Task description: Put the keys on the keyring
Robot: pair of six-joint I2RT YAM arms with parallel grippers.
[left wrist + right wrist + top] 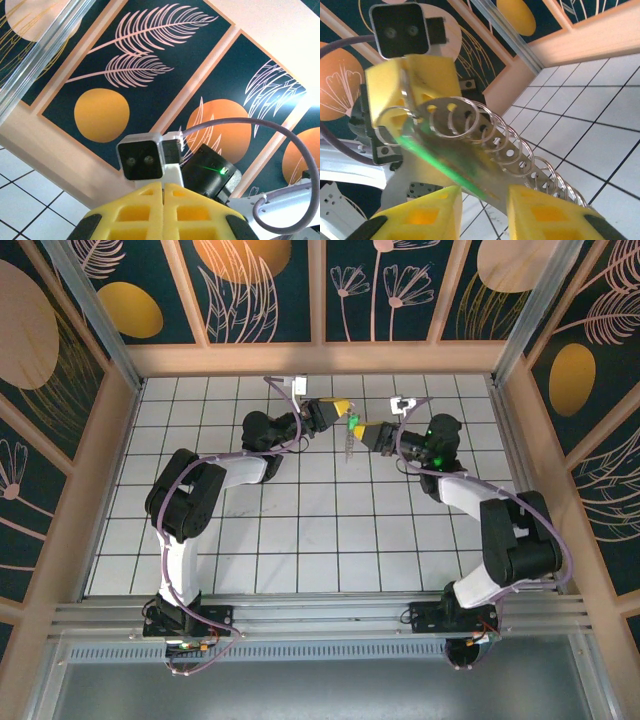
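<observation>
**A:** What is seen nearest, at the right gripper (485, 207)?

**B:** Its yellow fingers (422, 215) are seen parted, with a gap between them. The key (445, 167), green-headed and blurred, is found at the mouth of that gap. Contact with the pads cannot be made out.

**A:** And just beyond the key?

**B:** The keyring (517, 152) is seen as a coil of thin wire loops, run from the lower right up to the left gripper (402, 100). That gripper is pressed together, and the ring's upper end is pinched at its tips. The key is laid against the coil. Whether it is threaded cannot be told.

**A:** How much room is given around the work?

**B:** From above, the metal rail (320, 612) is seen at the near edge, where both bases are bolted. Open white tiles of the table (300, 530) are spread between the two arms from that rail up to the grippers. The grippers are met tip to tip in the air over the far part of the table, and the ring is seen trailing from their meeting point. The right arm's elbow (520, 535) is held close to the right wooden side wall (540, 470). More tiles are shown outside the left arm.

**A:** And farthest off?

**B:** The wooden ledge (320, 358) at the table's back edge is seen near behind the grippers. Dark painted panels (270, 290) are set above it.
</observation>
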